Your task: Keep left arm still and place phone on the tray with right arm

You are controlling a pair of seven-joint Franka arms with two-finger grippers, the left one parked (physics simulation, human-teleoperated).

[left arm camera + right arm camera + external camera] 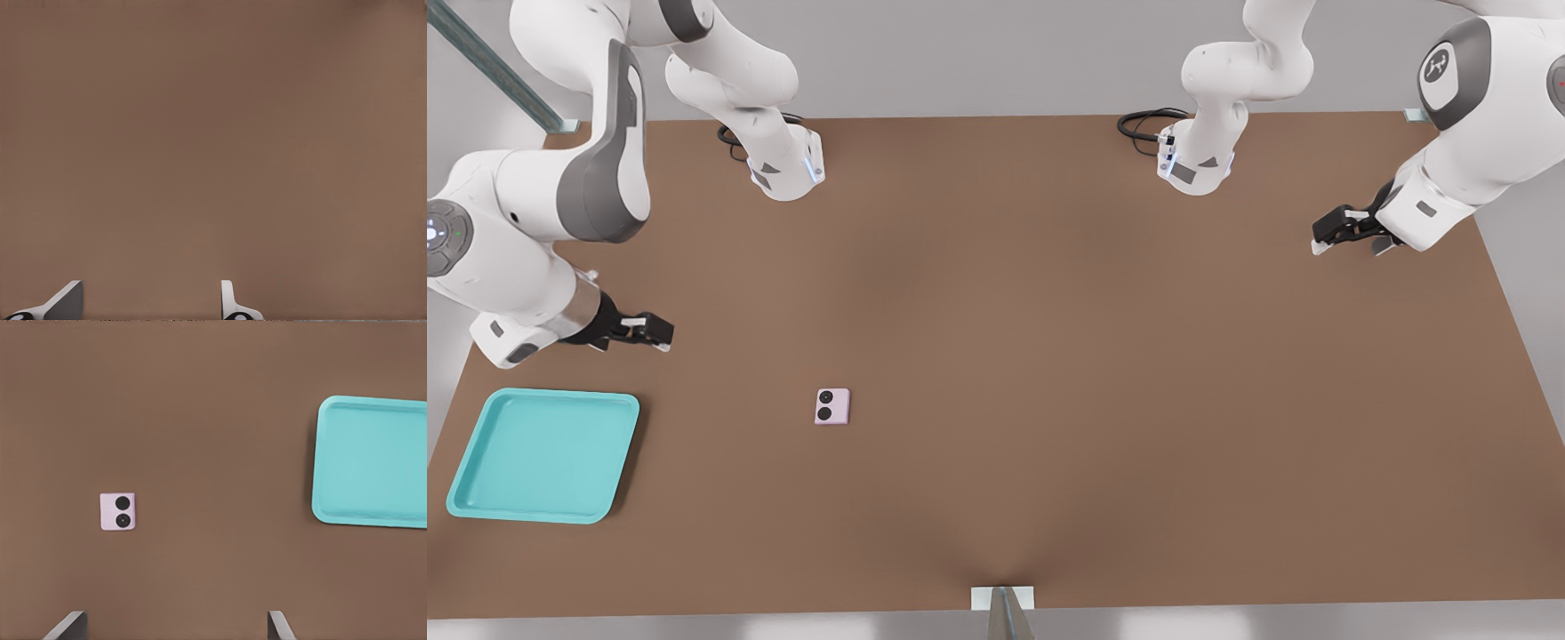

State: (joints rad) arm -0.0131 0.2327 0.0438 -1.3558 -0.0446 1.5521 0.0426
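The pale pink phone (832, 406) lies flat on the brown table, its two black lenses facing up; the right wrist view shows it too (117, 511). The turquoise tray (543, 455) rests near the table's front corner on the front view's left, with nothing in it (373, 460). My gripper (656, 333) hovers above the table just behind the tray, some way to the left of the phone in the front view. It is open and holds nothing, its two fingertips wide apart in the right wrist view (175, 625).
Two white arm bases (787, 169) (1196, 164) with black cables stand along the table's back edge. The parked arm's gripper (1352, 229) hangs at the front view's right. A small metal bracket (1003, 597) sits at the front edge.
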